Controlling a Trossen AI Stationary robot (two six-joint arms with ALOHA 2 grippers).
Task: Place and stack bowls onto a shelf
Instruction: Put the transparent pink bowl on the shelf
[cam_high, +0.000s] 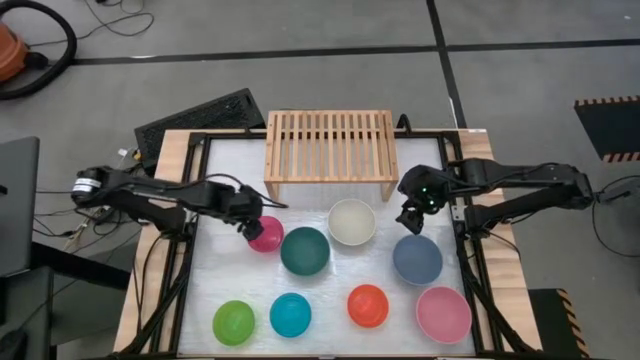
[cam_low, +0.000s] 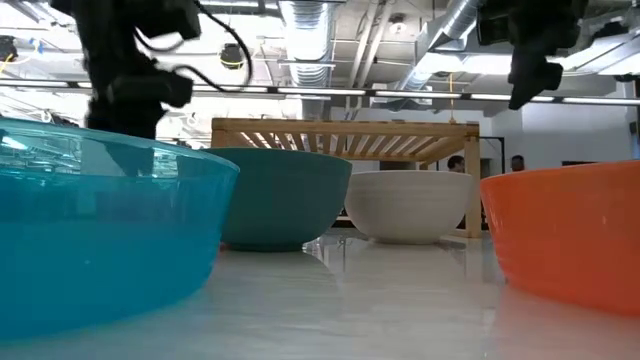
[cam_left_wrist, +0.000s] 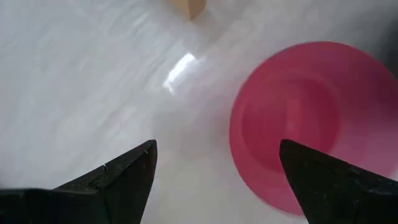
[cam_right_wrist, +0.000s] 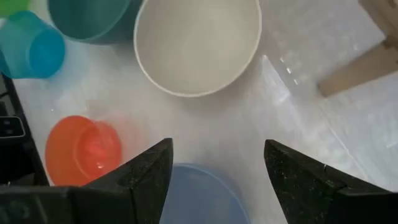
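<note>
Right now my left claw (cam_high: 250, 231) hangs over the worktop (cam_high: 230, 285) with its fingers spread wide, holding nothing, its tips at the left rim of the magenta bowl (cam_high: 267, 234). From my left wrist that bowl sits partly between the fingers, nearer one of them, mouth up.

My right claw (cam_high: 411, 222) is also wide and empty, hovering well above the back rim of the slate blue bowl (cam_high: 417, 259), between it and the cream white bowl (cam_high: 351, 221). From that wrist I see the blue rim between my fingers, the cream bowl beyond, and the orange-red bowl (cam_right_wrist: 83, 149) off to one side.

The shelf (cam_high: 330, 150) stands at the worktop's far edge, centred, its slatted top bare. All eight bowls rest on the worktop, none stacked. The dark teal bowl (cam_high: 305, 250) sits near the middle, close beside the magenta one, with the cream bowl just behind it to the right. Along the near edge run the lime green bowl (cam_high: 233, 322), the cyan bowl (cam_high: 290, 314), the orange-red one and, at the near right corner, the light pink bowl (cam_high: 443, 314).
</note>
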